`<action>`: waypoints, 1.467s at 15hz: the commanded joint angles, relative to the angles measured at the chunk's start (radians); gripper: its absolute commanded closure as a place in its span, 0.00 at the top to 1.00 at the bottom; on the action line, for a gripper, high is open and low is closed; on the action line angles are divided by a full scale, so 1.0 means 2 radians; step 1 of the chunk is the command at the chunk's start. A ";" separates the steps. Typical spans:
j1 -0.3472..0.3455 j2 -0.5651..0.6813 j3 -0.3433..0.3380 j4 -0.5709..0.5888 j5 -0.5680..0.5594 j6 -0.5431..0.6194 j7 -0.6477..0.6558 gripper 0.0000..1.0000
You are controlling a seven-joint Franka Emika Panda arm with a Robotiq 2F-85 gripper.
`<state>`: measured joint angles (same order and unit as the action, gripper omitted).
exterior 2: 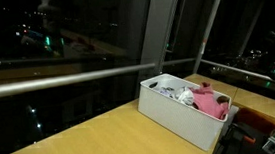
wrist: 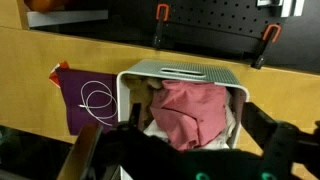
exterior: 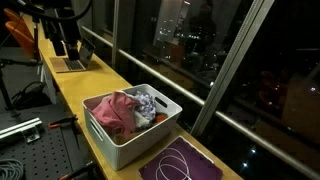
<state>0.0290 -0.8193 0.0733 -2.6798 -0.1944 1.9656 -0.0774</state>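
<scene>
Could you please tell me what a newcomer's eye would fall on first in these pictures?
First comes the white bin on the wooden counter, with a pink cloth heaped in it. Beside the bin lies a purple mat with a coiled white cable on it. The gripper shows at the bottom of the wrist view with its jaws wide open, and a dark window with city lights runs behind the counter.

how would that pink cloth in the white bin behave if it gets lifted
The pink cloth lies crumpled in folds, so it is probably floppy and would drape. It looks light. Heaped against a patterned cloth in the white bin, it may drag that along.
</scene>
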 commanded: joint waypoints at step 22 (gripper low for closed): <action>0.005 0.023 0.000 0.019 -0.006 0.007 0.003 1.00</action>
<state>0.0293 -0.8185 0.0732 -2.6782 -0.1944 1.9657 -0.0772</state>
